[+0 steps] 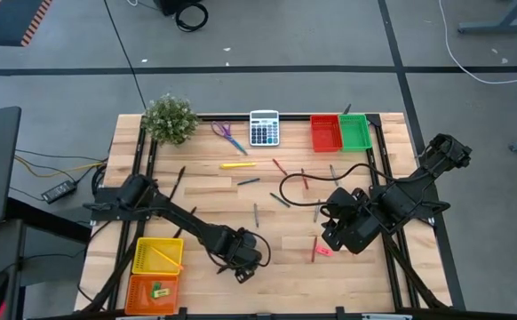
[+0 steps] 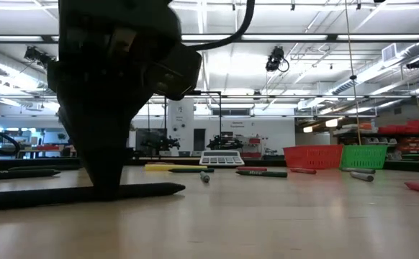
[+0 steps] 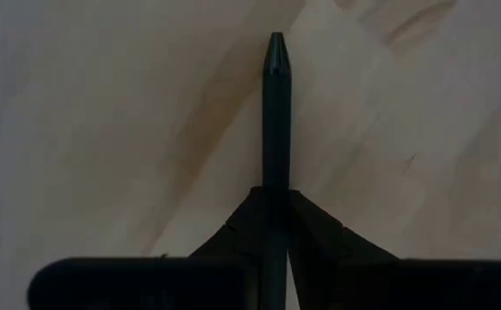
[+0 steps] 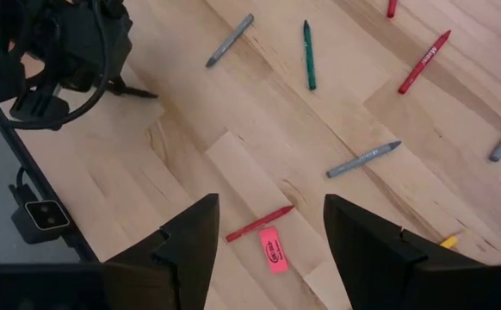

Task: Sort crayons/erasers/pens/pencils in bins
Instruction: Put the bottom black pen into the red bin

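My left gripper (image 1: 244, 265) stands near the table's front edge, right of the yellow bin (image 1: 156, 255), pointing down and shut on a black pen (image 3: 275, 112) that lies on the wood (image 2: 87, 194). My right gripper (image 4: 269, 211) hangs open over the table's right part, above a pink eraser (image 4: 272, 251) and a red crayon (image 4: 259, 224), touching neither. The orange bin (image 1: 152, 292) sits at the front left corner. The red bin (image 1: 325, 132) and the green bin (image 1: 354, 132) stand at the far right. A pencil lies in the yellow bin. My left gripper pinches the black pen's barrel (image 3: 275, 176) between its two fingers, some way back from the pointed tip (image 3: 275, 52). The fingers (image 2: 105, 176) come from above, pointing down, and stand across the pen. The pen lies level along the table top.
Grey and red crayons and a green crayon (image 4: 308, 56) lie scattered over the table's middle. A yellow pen (image 1: 238, 164), purple scissors (image 1: 227, 135), a calculator (image 1: 264, 127) and a potted plant (image 1: 170, 118) lie toward the far edge. A black cable (image 1: 303, 182) loops by the right arm.
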{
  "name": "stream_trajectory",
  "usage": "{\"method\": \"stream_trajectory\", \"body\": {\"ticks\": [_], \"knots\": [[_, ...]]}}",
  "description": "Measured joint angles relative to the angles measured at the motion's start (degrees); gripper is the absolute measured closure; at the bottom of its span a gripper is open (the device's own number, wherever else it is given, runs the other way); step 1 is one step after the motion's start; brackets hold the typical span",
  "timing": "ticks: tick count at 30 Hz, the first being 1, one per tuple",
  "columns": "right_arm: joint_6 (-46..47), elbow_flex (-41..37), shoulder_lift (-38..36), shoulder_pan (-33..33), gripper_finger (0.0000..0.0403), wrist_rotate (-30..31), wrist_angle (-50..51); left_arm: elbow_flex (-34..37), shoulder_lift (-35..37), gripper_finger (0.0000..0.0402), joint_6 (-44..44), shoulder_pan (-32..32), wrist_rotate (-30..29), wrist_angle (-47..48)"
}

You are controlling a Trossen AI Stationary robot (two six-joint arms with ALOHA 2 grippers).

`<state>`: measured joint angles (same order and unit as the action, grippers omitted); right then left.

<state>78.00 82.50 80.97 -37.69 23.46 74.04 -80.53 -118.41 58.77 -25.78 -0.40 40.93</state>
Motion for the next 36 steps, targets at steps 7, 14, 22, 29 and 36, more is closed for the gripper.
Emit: {"method": "stream_trajectory", "body": {"ticks": [7, 14, 22, 29, 36], "knots": [[-0.24, 0.00, 0.00, 0.00, 0.0187, 0.00, 0.02, 0.13, -0.06, 0.0348, -2.42, 1.36, -0.27, 3.70], [-0.63, 0.00, 0.00, 0.00, 0.0187, 0.00, 0.02, -1.66, -0.04, 0.0359, -3.41, 1.51, 0.01, 5.24], [-1.33, 0.00, 0.00, 0.07, 0.0187, -0.04, 0.07, -9.87, -0.28, 0.0349, -6.28, 2.57, -4.32, 9.43], [-2.12, 0.00, -0.17, -0.06, 0.0187, -2.72, 0.07, -17.92, -0.22, 0.0358, -11.35, 5.10, -6.01, 14.03], [0.30, 0.00, -4.91, -0.47, 0.0187, -3.01, 5.12, -25.10, -0.04, 0.0352, -14.55, 7.66, -8.02, 15.43]]}}
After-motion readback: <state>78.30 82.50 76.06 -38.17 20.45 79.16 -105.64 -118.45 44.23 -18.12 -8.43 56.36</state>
